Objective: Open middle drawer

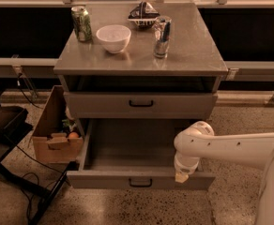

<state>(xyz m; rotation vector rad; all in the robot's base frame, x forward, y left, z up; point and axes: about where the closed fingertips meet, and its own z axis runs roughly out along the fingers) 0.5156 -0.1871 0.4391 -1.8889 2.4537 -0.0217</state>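
Note:
The middle drawer [141, 181] stands pulled far out of the grey cabinet. It is a wide, plain grey box with nothing in it, and a small black bar handle [140, 183] sits on its flat front. The top drawer [140, 104] above it is shut. The lowest drawer is hidden under the open one. My gripper [181, 176] points down at the end of the white arm [231, 149]. Its tip is at the top edge of the open drawer's front, right of the handle.
On the cabinet top [193, 50] stand a green can [81, 23], a white bowl [113, 38], a silver can [162, 36] and a dark bag [144, 14]. A cardboard box [55, 135] with items sits on the floor to the left, by a black stand [5, 139] and cables.

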